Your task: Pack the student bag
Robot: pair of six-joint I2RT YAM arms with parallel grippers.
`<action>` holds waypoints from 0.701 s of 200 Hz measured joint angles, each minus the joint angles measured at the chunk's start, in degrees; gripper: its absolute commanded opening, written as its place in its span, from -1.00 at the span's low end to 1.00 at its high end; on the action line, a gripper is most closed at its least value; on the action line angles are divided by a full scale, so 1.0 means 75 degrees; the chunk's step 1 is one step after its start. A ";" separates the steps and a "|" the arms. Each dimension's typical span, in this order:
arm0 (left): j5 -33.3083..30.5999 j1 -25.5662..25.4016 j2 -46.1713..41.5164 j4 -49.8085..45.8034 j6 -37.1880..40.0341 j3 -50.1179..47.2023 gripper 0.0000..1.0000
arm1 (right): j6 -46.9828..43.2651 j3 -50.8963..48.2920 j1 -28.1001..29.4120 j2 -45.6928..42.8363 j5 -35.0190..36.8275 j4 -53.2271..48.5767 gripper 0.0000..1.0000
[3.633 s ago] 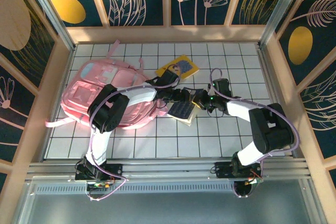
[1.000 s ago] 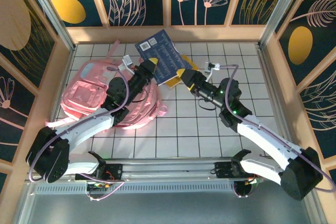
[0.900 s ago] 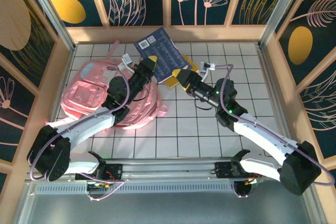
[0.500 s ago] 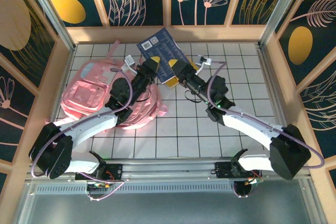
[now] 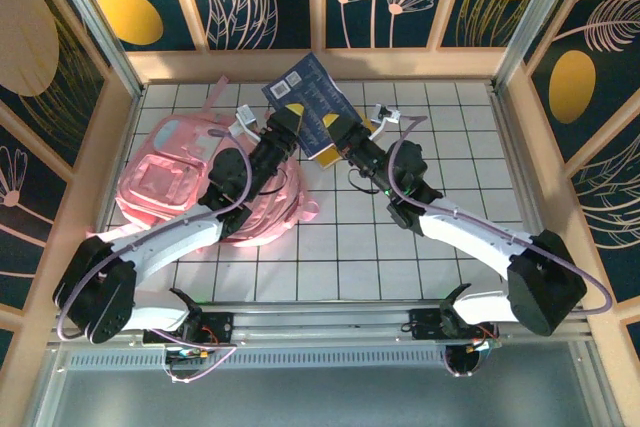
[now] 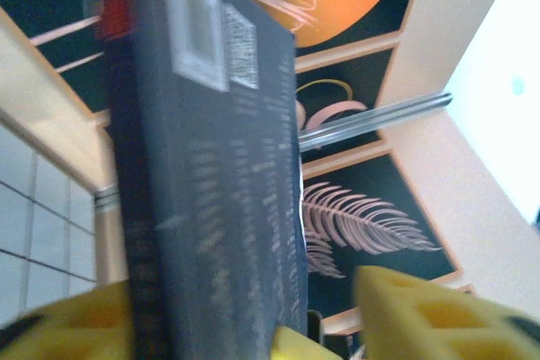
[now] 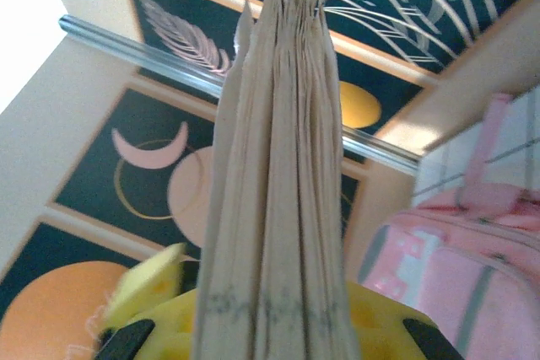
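Now, student bag [image 5: 170, 182] flat on counter [image 5: 400, 247], left side, left arm reaching over it; opening not visible. Next, dark blue book [image 5: 308, 97] raised upright just right of bag, far side, likely mid-handover to reorient for insertion. Holding it: right pincer [image 5: 340, 133], clenched on lower edge; right wrist view shows page block squeezed between yellow pads [image 7: 156, 292]. Beside it left pincer [image 5: 287, 125] released; left wrist view shows gap beside cover.
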 measured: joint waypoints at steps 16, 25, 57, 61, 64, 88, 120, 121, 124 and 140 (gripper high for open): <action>0.0017 0.0000 -0.0367 -0.1032 0.0676 0.0099 0.42 | -0.0207 0.0006 -0.0195 -0.0300 -0.0012 -0.0769 -1.00; 0.0000 0.0003 -0.0562 -0.1807 0.1230 0.0286 0.41 | -0.0347 0.0006 -0.0373 -0.0560 -0.0035 -0.1212 -1.00; 0.0169 0.0425 -0.0673 -0.4809 0.2923 0.1754 0.41 | -0.0886 -0.0111 -0.1341 -0.1475 -0.0417 -0.2550 -1.00; 0.0286 0.0583 -0.0691 -0.5004 0.3080 0.1813 0.41 | -0.0950 -0.0140 -0.1445 -0.1562 -0.0469 -0.2672 -1.00; 0.0332 0.0726 -0.0711 -0.5161 0.3203 0.1833 0.42 | -0.0997 -0.0166 -0.1515 -0.1635 -0.0504 -0.2777 -1.00; 0.0769 0.1810 -0.0717 -0.6598 0.4103 0.1833 0.37 | -0.1399 -0.0393 -0.1821 -0.2124 -0.0796 -0.3620 -1.00; 0.1233 0.2518 -0.0425 -0.8110 0.5225 0.1824 0.36 | -0.2253 -0.0466 -0.1903 -0.2334 -0.1451 -0.4605 -1.00; 0.1239 0.2527 -0.0420 -0.8131 0.5246 0.1824 0.37 | -0.2285 -0.0469 -0.1912 -0.2334 -0.1501 -0.4637 -1.00; 0.1282 0.2553 -0.0393 -0.8212 0.5330 0.1816 0.37 | -0.2352 -0.0475 -0.1941 -0.2331 -0.1585 -0.4695 -1.00; 0.1454 0.2655 -0.0204 -0.8513 0.5662 0.1746 0.38 | -0.2567 -0.0609 -0.2154 -0.2372 -0.2028 -0.4864 -1.00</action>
